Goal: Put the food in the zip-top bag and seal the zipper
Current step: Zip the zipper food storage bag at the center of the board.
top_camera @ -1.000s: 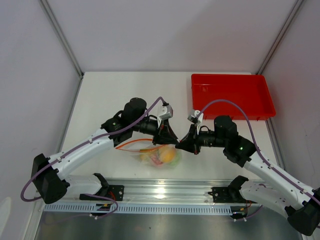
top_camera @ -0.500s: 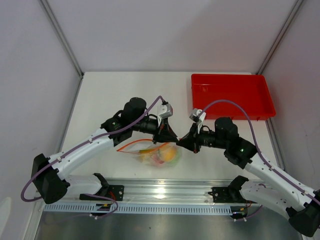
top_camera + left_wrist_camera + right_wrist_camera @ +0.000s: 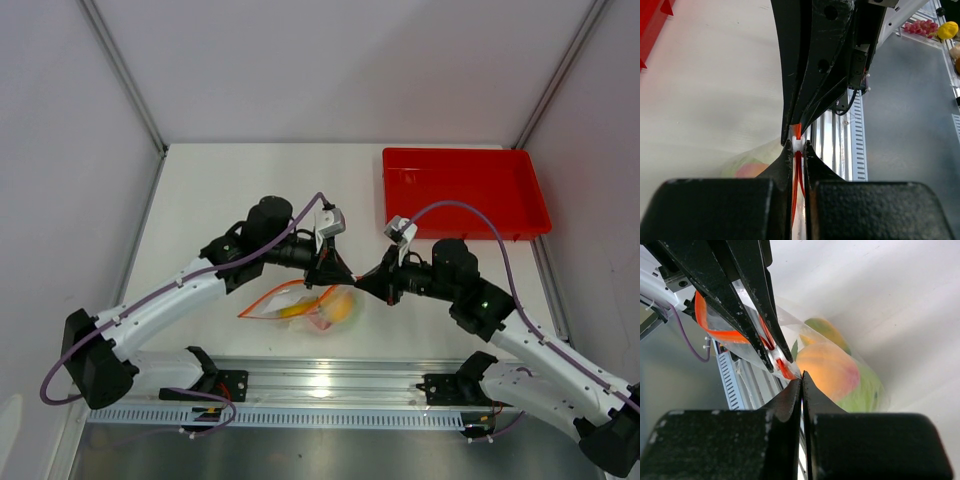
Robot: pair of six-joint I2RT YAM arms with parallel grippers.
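The zip-top bag (image 3: 312, 306) lies on the table near the front edge, between my two grippers. It holds the food: an orange-yellow peach (image 3: 827, 372), a green apple (image 3: 867, 395) and a yellow-green mango (image 3: 824, 327) show through the plastic. The orange-red zipper (image 3: 275, 299) runs along the bag's left side. My left gripper (image 3: 333, 277) is shut on the zipper's white slider (image 3: 798, 145) at the strip's right end. My right gripper (image 3: 363, 288) is shut on the bag's clear corner (image 3: 801, 381), just right of the left fingertips (image 3: 771, 347).
An empty red tray (image 3: 465, 190) stands at the back right. A metal rail (image 3: 320, 385) runs along the table's front edge, right beside the bag. Plastic grapes (image 3: 920, 26) and a lemon (image 3: 947, 30) lie beyond the rail.
The right gripper has moved only slightly with the bag corner. The bag's mouth has opened wider and the zipper strips now bow apart, slanting down to the left.
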